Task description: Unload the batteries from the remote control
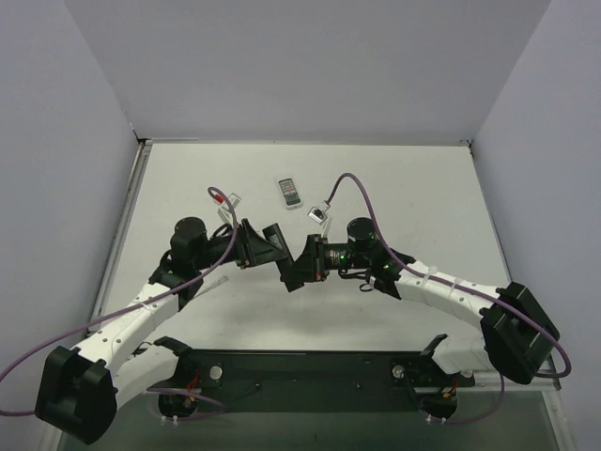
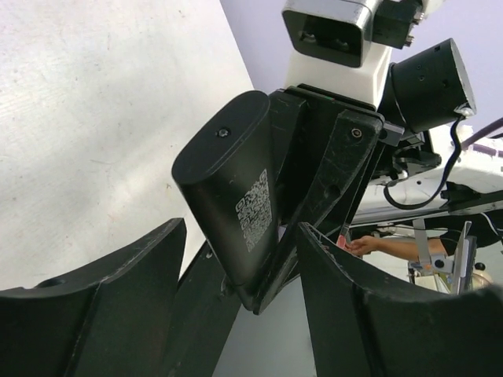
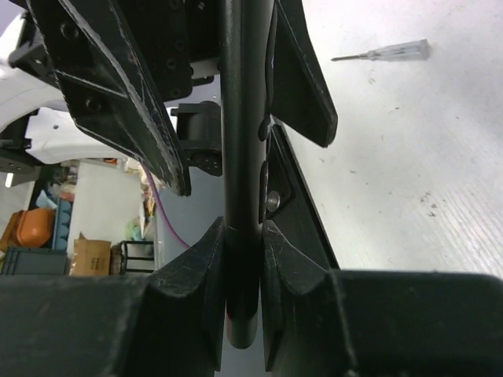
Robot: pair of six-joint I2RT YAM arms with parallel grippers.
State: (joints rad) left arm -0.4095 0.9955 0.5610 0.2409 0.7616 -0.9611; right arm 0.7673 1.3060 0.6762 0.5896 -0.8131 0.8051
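Pinching remote control [image 3: 240, 118]: right end effector [image 3: 242, 236]; left end effector [image 2: 240, 236] spread, straddling its end.

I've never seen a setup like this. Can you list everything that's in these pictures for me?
remote control: one, black, held in mid-air above the middle of the table.
white remote: one, white with dark buttons, lying on the table's far part.
screwdriver: one, clear handle and thin metal shaft, lying on the table.
batteries: none visible.
table: one, white.
walls: three, pale grey, around the table.
left arm: one, white and black; left jaws open, either side of the remote control.
right arm: one, white and black; right jaws shut on the remote control.
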